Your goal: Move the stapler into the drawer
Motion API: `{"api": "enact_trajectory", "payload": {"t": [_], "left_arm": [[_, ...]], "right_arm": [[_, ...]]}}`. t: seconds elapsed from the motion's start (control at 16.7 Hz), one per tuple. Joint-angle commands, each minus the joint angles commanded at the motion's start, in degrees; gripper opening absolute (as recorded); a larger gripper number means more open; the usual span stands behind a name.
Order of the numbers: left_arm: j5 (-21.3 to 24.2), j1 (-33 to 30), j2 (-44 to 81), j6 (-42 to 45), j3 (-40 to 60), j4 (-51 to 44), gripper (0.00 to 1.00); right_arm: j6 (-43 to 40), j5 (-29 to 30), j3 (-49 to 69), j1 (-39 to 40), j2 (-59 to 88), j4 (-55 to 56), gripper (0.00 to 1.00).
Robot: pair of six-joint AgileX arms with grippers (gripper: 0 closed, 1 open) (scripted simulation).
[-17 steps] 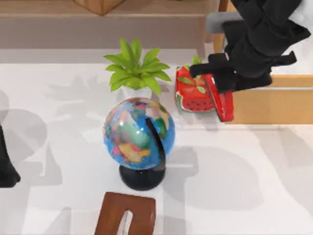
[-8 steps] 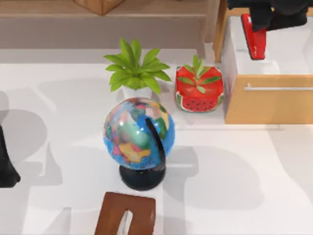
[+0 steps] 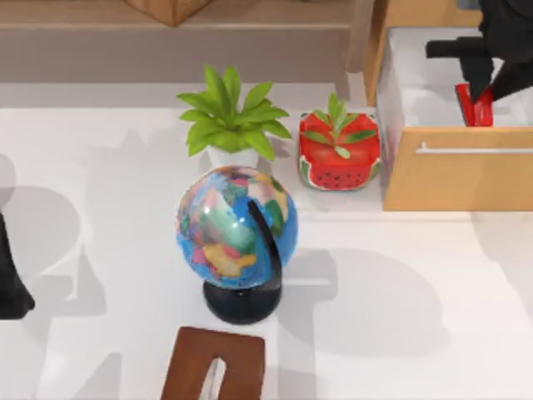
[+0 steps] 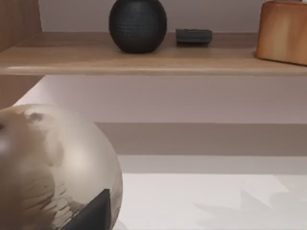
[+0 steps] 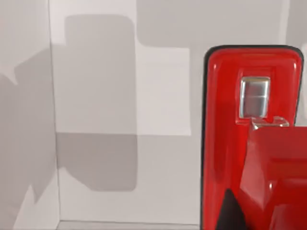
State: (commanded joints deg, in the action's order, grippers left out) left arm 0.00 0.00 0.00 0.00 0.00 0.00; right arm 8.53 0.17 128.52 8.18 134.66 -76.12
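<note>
The stapler (image 3: 473, 107) sat inside the open drawer (image 3: 456, 177), at about two o'clock on the table, close behind the front panel. The right gripper (image 3: 483, 83) hung over it; whether its fingers clenched the stapler, I could not tell. The left arm (image 3: 12, 279) idled at nine o'clock. Risk: a tilted release might leave it propped against the panel.

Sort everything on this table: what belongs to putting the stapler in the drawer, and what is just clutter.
Job:
stapler, over the drawer's white inside
drawer, open
right gripper, at the stapler

Clutter:
globe
green plant
watermelon planter
dark brown box
left arm, parked at left edge
</note>
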Motion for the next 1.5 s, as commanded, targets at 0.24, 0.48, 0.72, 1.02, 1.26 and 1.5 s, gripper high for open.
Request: {"api": "enact_trajectory", "payload": {"t": [0.24,0.48,0.72,1.02,1.26,1.5], "left_arm": [[0.0,0.0,0.0,0.0,0.0,0.0,1.0],[0.0,0.0,0.0,0.0,0.0,0.0,1.0],[0.0,0.0,0.0,0.0,0.0,0.0,1.0],[0.0,0.0,0.0,0.0,0.0,0.0,1.0],[0.0,0.0,0.0,0.0,0.0,0.0,1.0],[0.0,0.0,0.0,0.0,0.0,0.0,1.0]], "right_arm": [[-0.2,-0.6,3.7,-0.9,6.8,-4.2,0.0],[-0.1,-0.9,5.0,-1.0,8.6,-5.7,0.0],[-0.1,-0.9,4.8,-0.7,8.5,-5.6,0.0],[2.1,1.3,6.1,0.2,4.0,-5.0,0.0],[4.9,1.6,6.9,1.0,-1.2,-4.9,0.0],[5.0,1.3,6.4,0.9,-2.8,-4.0,0.0]]}}
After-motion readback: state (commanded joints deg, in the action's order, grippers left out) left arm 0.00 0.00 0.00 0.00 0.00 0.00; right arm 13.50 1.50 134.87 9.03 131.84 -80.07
